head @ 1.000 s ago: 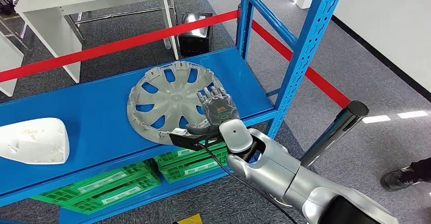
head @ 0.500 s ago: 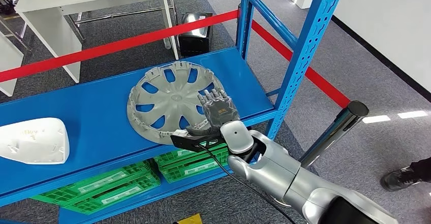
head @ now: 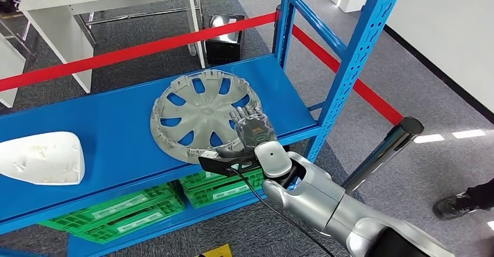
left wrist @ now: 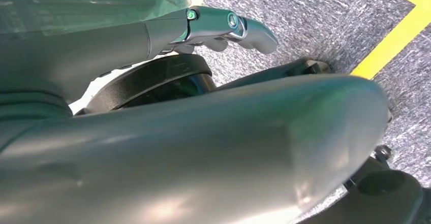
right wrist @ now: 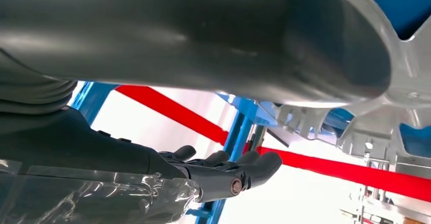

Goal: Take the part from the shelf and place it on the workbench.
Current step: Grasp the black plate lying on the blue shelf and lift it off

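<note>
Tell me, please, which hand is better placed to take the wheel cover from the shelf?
The right hand: it already hovers just above the grey wheel cover at its near edge on the blue shelf. The left hand hangs over the floor.

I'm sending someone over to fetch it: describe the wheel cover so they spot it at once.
Find the blue shelf of the blue metal rack. Towards its right end lies the wheel cover, a round grey disc with cut-out spokes, under the robot's right hand. The white part at the shelf's left end is solid and not round.
</note>
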Tool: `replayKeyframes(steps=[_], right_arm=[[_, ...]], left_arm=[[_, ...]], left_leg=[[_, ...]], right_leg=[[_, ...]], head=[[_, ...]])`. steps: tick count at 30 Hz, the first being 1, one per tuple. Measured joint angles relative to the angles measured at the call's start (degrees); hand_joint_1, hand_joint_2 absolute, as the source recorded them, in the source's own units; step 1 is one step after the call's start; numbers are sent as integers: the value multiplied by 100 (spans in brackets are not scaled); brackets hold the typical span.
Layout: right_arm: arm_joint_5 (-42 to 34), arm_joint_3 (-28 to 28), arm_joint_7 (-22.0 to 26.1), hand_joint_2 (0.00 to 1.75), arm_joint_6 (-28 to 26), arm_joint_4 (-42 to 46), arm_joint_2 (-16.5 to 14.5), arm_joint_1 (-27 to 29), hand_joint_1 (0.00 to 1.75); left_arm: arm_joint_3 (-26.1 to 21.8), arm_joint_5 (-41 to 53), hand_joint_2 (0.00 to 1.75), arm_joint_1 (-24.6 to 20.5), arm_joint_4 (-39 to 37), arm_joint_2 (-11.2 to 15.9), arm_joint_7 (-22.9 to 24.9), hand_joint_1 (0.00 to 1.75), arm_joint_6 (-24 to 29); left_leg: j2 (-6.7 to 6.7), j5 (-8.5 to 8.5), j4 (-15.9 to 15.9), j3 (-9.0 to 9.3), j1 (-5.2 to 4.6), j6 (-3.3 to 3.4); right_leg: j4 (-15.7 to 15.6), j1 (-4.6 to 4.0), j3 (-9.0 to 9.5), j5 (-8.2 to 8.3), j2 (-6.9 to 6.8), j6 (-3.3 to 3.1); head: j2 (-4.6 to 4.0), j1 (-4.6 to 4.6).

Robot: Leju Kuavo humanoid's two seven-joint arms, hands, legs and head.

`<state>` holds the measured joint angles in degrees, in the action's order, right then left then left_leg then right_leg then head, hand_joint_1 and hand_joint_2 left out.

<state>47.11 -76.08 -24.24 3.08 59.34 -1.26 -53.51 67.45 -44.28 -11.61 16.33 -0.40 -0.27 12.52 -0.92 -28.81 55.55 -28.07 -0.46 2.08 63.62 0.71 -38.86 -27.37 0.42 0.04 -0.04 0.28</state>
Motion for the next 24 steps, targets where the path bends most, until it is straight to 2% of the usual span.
replayKeyframes(steps=[2,3,4,5,6,7,8,9,11,13,14,15,17,18,19,20,22,23,24], right_arm=[[-4,-1,2,0,0,-7,13,32,0],[-6,-2,3,0,0,-11,21,56,0],[-7,-3,4,0,0,-14,27,75,0],[-8,-4,4,0,0,-16,32,85,0],[-8,-3,4,0,0,-16,34,89,0],[-8,-3,4,0,0,-16,37,87,0],[-9,-4,4,0,0,-14,39,86,0],[-11,-4,4,0,1,-11,42,89,0],[-17,-3,3,0,3,-6,49,97,0],[-19,9,2,0,4,1,49,97,0],[-19,12,3,0,3,5,45,88,0],[-20,14,3,0,4,8,42,83,0],[-28,8,4,0,8,9,42,89,0],[-33,5,4,0,10,9,43,105,0],[-40,3,4,0,13,9,43,121,0],[-48,3,4,0,14,9,43,131,0],[-57,7,3,0,15,8,45,134,0],[-59,7,3,0,18,9,45,132,0],[-61,7,3,0,19,9,47,131,0]], left_arm=[[0,0,0,3,-1,1,0,0,0],[0,0,0,5,-1,1,-2,0,0],[0,0,0,8,-1,1,-5,0,0],[0,0,0,10,-1,1,-9,0,0],[0,0,0,14,-1,2,-13,0,0],[-1,-1,0,17,-4,7,-16,0,-1],[-2,-2,0,20,-8,13,-20,0,-2],[-3,-2,0,22,-12,18,-23,0,-2],[-9,-2,0,24,-20,23,-31,0,-2],[-12,-4,0,27,-25,26,-34,0,-2],[-13,-4,0,25,-26,27,-36,0,-2],[-14,-3,0,19,-27,27,-39,0,-2],[-20,1,0,-8,-27,28,-56,0,1],[-23,3,0,-23,-27,28,-66,0,3],[-27,4,0,-33,-27,29,-73,0,4],[-29,4,0,-39,-28,30,-75,0,3],[-33,3,0,-33,-31,33,-74,0,-1],[-34,1,0,-26,-34,33,-73,0,-4],[-36,-1,0,-20,-37,31,-72,0,-7]], left_leg=[[-1,-4,-5,-9,11,3],[-3,-14,-4,-3,14,-7],[-4,-29,-2,10,19,-23],[-6,-53,3,34,28,-46],[-7,-86,11,65,38,-74],[-7,-124,19,86,41,-110],[-7,-161,34,98,39,-149],[-7,-189,40,102,35,-187],[-7,-226,27,111,30,-259],[-3,-301,65,117,36,-326],[-1,-388,231,52,37,-352],[0,-514,534,-99,38,-372],[0,-773,1381,-567,35,-390],[0,-806,1695,-773,32,-387],[0,-723,1811,-894,29,-375],[0,-518,1695,-910,26,-354],[0,41,1044,-750,15,-290],[0,237,740,-654,1,-253],[1,320,524,-582,-14,-218]], right_leg=[[778,28,-380,-304,-10,45],[1026,39,-511,-345,-10,59],[1066,46,-547,-277,-11,68],[849,51,-461,-97,-15,73],[456,55,-288,134,-22,75],[72,46,-99,290,-27,72],[-253,35,57,371,-25,43],[-426,22,143,367,-22,1],[-484,5,176,270,-7,-118],[-486,17,221,221,-5,-210],[-495,26,259,198,-6,-249],[-503,26,296,173,-9,-280],[-503,1,351,118,-10,-322],[-503,-15,384,89,-7,-329],[-502,-31,426,57,-2,-335],[-502,-44,482,22,6,-335],[-507,-63,605,-57,18,-321],[-508,-72,642,-87,23,-304],[-510,-78,649,-104,26,-281]], head=[[0,32],[0,37],[0,38],[0,40],[0,42],[0,43],[0,48],[0,46],[0,39],[0,14],[0,-12],[0,-42],[0,-89],[0,-98],[0,-104],[0,-109],[0,-115],[0,-113],[0,-116]])
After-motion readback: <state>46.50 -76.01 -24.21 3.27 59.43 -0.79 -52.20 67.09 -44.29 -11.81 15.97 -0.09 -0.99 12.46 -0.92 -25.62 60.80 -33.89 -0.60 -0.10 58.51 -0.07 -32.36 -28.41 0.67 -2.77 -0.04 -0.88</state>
